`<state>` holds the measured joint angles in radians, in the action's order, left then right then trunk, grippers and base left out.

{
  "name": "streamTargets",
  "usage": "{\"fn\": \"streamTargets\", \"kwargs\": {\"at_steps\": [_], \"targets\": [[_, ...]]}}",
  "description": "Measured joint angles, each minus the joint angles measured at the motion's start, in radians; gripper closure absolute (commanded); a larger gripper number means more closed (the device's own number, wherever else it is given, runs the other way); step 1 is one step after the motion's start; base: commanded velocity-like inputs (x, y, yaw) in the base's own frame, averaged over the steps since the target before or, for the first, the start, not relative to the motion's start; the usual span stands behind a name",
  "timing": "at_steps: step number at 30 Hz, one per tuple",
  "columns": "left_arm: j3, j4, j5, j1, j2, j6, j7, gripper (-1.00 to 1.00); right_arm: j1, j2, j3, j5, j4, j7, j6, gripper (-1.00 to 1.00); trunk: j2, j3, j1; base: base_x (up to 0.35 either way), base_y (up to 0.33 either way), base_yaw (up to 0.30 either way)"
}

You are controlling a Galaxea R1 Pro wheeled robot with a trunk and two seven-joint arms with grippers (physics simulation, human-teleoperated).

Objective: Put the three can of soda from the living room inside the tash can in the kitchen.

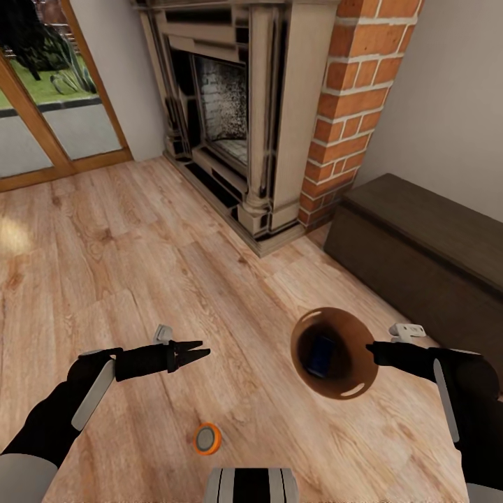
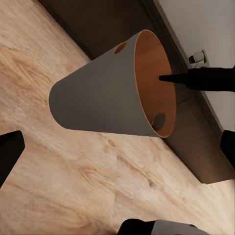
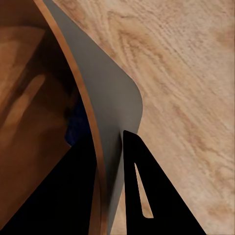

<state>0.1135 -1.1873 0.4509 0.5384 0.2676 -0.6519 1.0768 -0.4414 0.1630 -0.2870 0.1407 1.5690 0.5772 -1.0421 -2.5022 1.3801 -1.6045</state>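
Between right gripper (image 1: 372,351) fingers (image 3: 142,191), pinched tash can (image 1: 335,353) rim; left gripper (image 1: 204,351) wide open, empty

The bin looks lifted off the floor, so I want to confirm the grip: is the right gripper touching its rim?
Touching. In the right wrist view the right gripper straddles the bin rim, one finger inside, one against the grey outer wall.

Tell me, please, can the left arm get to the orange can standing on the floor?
Probably yes. The left end effector holds nothing, and the orange can stands upright on bare wood floor just below it, near the robot's base. Nothing lies between them.
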Motion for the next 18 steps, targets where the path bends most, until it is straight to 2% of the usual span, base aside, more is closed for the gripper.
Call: {"fn": "streamTargets", "kwargs": {"at_steps": [18], "targets": [[0.000,0.000,0.000,0.000,0.000,0.000,0.000,-1.00,0.000,0.001,0.000,0.000,0.000,0.000,0.000,1.00,0.000,0.029,0.000,0.000,0.000,0.000]]}}
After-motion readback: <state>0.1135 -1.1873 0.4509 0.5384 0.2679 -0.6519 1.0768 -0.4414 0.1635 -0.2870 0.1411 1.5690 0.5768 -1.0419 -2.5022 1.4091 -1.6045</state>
